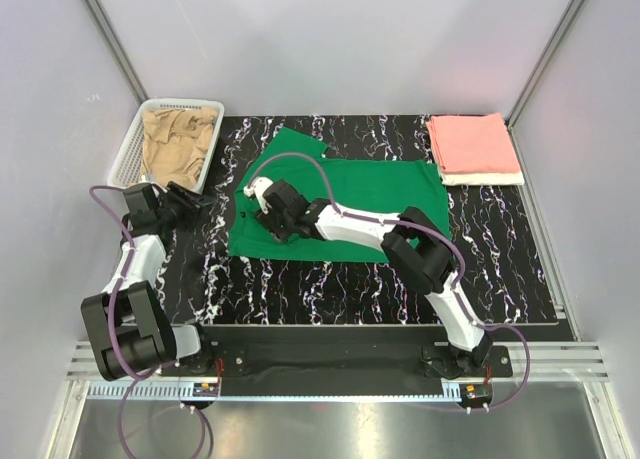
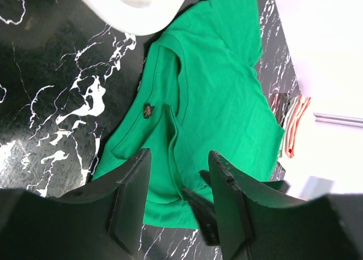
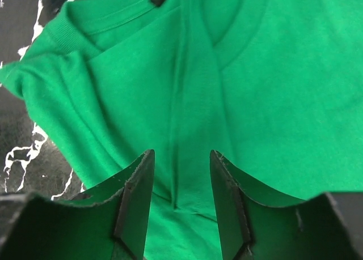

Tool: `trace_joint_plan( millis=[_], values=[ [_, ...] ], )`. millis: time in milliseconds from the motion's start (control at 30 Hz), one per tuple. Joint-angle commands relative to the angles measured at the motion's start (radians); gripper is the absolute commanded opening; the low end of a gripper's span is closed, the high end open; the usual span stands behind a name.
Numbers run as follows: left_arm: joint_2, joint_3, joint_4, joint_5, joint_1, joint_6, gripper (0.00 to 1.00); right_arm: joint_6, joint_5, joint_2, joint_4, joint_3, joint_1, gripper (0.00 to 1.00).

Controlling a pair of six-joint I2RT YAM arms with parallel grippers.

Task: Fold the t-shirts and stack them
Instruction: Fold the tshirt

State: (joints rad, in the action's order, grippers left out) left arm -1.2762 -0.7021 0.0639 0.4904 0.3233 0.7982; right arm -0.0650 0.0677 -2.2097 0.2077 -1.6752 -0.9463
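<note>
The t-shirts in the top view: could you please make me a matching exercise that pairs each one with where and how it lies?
Things:
1. green t-shirt
2. tan t-shirt
3. pink t-shirt
4. white t-shirt

Places and states:
A. folded, on top of the stack at the far right
B. crumpled inside the basket at the far left
C. spread out in the middle
D. folded, at the bottom of the stack at the far right

Pairs: 1-C, 2-B, 3-A, 4-D
</note>
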Motion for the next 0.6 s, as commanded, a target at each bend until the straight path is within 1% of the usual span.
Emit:
trace_joint_plan(
  millis=[0,167,200,300,567],
  values=[
    [0.038,-0.013,-0.05,0.022,0.007,0.006,0.5,-0.084,0.058,-0.016,-0.016,-0.031,-0.039,0.52],
    [0.018,-0.011,-0.055,0.037,0.008,0.013,0.5,-0.113,0.11,-0.036,-0.017,-0.04,-0.057,0.53],
    [0.018,-0.011,-0.055,0.037,0.008,0.013,0.5,-0.113,0.145,-0.048,-0.016,-0.046,-0.06,0.53],
    [0.018,-0.011,-0.056,0.036,0.008,0.013,0.5,-0.122,0.184,-0.065,-0.016,-0.047,-0.062,0.53],
    [0.014,-0.014,-0.056,0.04,0.008,0.012,0.5,-0.107,0.195,-0.073,0.001,-0.066,-0.063,0.5]
  ],
)
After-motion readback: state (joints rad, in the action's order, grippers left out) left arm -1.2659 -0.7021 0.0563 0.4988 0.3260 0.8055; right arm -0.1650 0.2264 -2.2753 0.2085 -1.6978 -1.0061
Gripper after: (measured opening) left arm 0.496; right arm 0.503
